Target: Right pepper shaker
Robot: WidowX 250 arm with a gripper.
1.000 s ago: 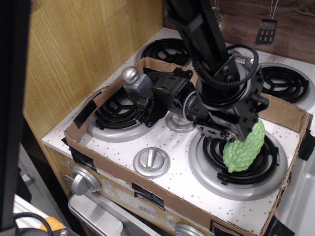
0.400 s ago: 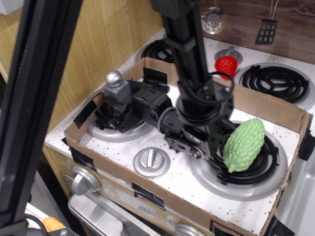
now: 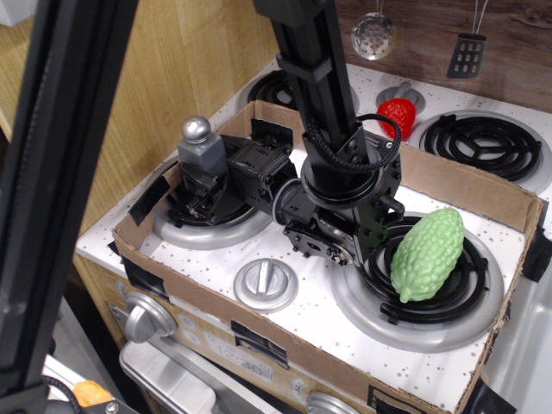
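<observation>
Now the small matte grey block-shaped pepper shaker (image 3: 201, 153) with its shiny silver ball top stands upright, long axis near vertical, ball end up, maybe a slight lean toward the wooden side wall (image 3: 164, 78). It sits over the front-left black coil burner (image 3: 207, 211), clamped in the black robot hand (image 3: 207, 183), whose fingers close on the lower part of the grey block.

Versus a second ago: shaker was tilted, ball pointing up-left, and sat higher and further right, still near the carton's left end. It has swung to upright and moved left and down over the burner. The arm (image 3: 315, 78) has shifted left too, so the red toy strawberry (image 3: 396, 112) by the back knob is now uncovered. Since 0.4 s ago the change is small: shaker barely shifted.

Containers: shallow brown cardboard tray (image 3: 483, 190) with black tape corners rests on the white speckled toy stove top, i.e. the table (image 3: 302, 323). Inside it: both front burners, a flat round silver knob (image 3: 266, 283) between them, and a bumpy light-green toy gourd (image 3: 427, 253) lying on the front-right burner (image 3: 420, 297). Strawberry is outside the tray, behind its back wall.
</observation>
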